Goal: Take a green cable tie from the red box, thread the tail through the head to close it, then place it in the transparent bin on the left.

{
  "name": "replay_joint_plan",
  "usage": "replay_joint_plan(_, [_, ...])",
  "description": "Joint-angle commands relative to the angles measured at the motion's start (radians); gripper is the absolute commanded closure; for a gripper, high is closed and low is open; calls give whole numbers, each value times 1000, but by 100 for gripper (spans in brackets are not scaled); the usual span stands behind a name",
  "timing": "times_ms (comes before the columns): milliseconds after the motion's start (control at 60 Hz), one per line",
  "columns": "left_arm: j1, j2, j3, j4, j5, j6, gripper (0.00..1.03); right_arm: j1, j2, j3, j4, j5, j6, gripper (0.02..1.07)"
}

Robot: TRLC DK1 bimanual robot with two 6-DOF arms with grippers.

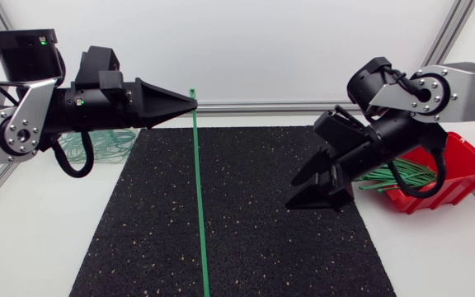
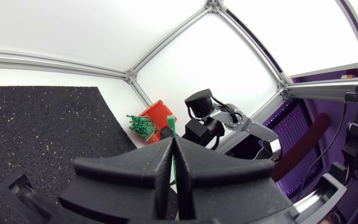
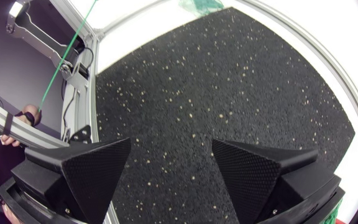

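Two arms were at the white table [image 1: 31, 239], the left arm [image 1: 23, 115] and the right arm [image 1: 419, 91], both with silver-grey links and black joints. One square black mat [image 1: 262, 239] lay on the table, with a rough, grainy surface and small pale specks.

One green tie [image 1: 199, 190] was out of the box, a thin straight plastic strip. The left jaws were pressed together on it near its upper end, the two black wedges meeting at their tips. In the left wrist view a short green piece [image 2: 169, 126] stood out above the tips. In the head view the long tail ran from the jaws in one straight line across the mat to the view's lower edge. I could not tell if the tail touched the mat. In the right wrist view the same tie [image 3: 67, 53] showed as a thin slanted line well apart from the right jaws.

The right jaws were spread wide with nothing between them. They were tilted down over the right part of the mat, just beside the box. Their inner faces had a fine woven-looking texture.

One red box [image 1: 468, 169] of plastic, with an open front, stood at the right edge of the mat. One bunch of straight green ties [image 1: 394, 176] stuck out of it, too many to count.

One clear bin [image 1: 135, 142] stood on the left, partly under the left arm. It held thin green loops [image 1: 105, 147], tangled together, and I could not count them.
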Motion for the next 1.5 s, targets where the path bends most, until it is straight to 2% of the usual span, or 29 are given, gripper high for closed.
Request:
replay_joint_plan(0, [16,28,19,29,16,-10,100,26,36,42,-48,56,-52,6])
replay_joint_plan(167, [37,59,23,46,27,4,100,20,54,54,-115,59,-135,6])
replay_joint_plan(217, [44,69,31,46,27,4,100,17,31,31,-69,59,-143,6])
replay_joint_plan(300, [50,88,45,46,32,4,100,25,-29,-43,78,84,-140,6])
replay_joint_plan(367, [51,94,50,46,33,4,100,32,-49,-75,143,153,-123,6])
replay_joint_plan(467, [51,97,50,46,36,4,100,62,-73,-124,322,331,-32,6])
replay_joint_plan(600, [54,103,51,46,41,4,100,172,-81,-143,236,400,-193,6])
replay_joint_plan(667, [57,106,53,46,41,4,100,201,-64,-136,262,506,-169,6])
replay_joint_plan(783, [62,109,51,52,41,4,100,229,-32,-118,288,590,-169,6])
replay_joint_plan(883, [63,114,50,55,42,4,100,246,-15,-90,249,596,-216,6])
replay_joint_plan(967, [63,117,53,55,41,4,100,239,37,-38,129,579,-291,6])
replay_joint_plan(1067, [62,119,54,58,41,4,100,261,40,-54,163,625,-295,6])
replay_joint_plan(1167, [62,123,54,61,41,4,100,264,24,-98,291,694,-341,6])
replay_joint_plan(1283, [62,126,56,61,41,4,100,249,24,-116,310,680,-405,6])
replay_joint_plan(1333, [62,131,59,61,41,4,100,246,13,-147,370,680,-426,6])
replay_joint_plan(1383, [62,135,60,61,41,3,100,239,-18,-170,390,625,-486,6])
replay_joint_plan(1483, [60,145,62,61,39,3,100,236,-30,-176,419,610,-540,6])
